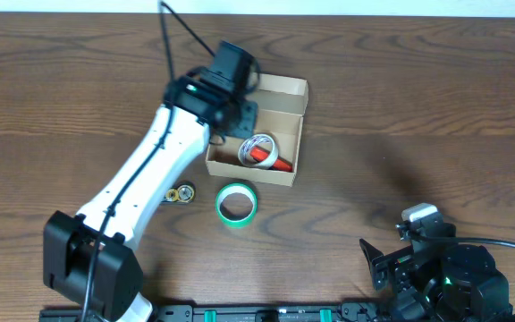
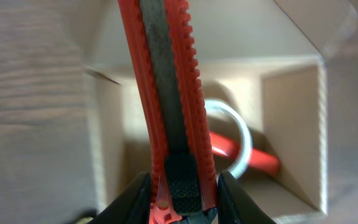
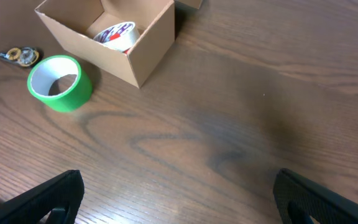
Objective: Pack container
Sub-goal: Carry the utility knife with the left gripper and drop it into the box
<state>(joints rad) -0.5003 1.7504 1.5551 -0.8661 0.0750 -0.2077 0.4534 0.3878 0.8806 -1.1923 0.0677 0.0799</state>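
Left fingers [image 2: 126, 208]: clenched on both sides of a red box cutter [image 2: 166, 93], gripping it at the black slider end. The cutter's body runs away from the wrist camera toward 12 o'clock. Its tip is cut off by the frame edge.

Right fingers [image 3: 48, 199]: released and spread wide, with nothing between them. They are over bare counter [image 3: 241, 124], at about 4 o'clock in the overhead view, well apart from everything else.

Container [image 1: 240, 172]: tan cardboard box, just above centre of the overhead view, with the flap lid open toward 12 o'clock. The left arm's wrist covers its 9 o'clock half. In the left wrist view the cutter is over the open box. Cannot tell whether it touches the floor.

Contents at the container's 6 o'clock side: a white tape roll [image 1: 257, 146], with a red item [image 1: 274, 161] partly under it.

On the counter outside:
- A green tape roll [image 1: 237, 204] lies flat, near the container's 6 o'clock wall but not touching it.
- A small metallic object [image 1: 181, 193] sits at 9 o'clock of the green roll, beside the left arm. Too small to identify.
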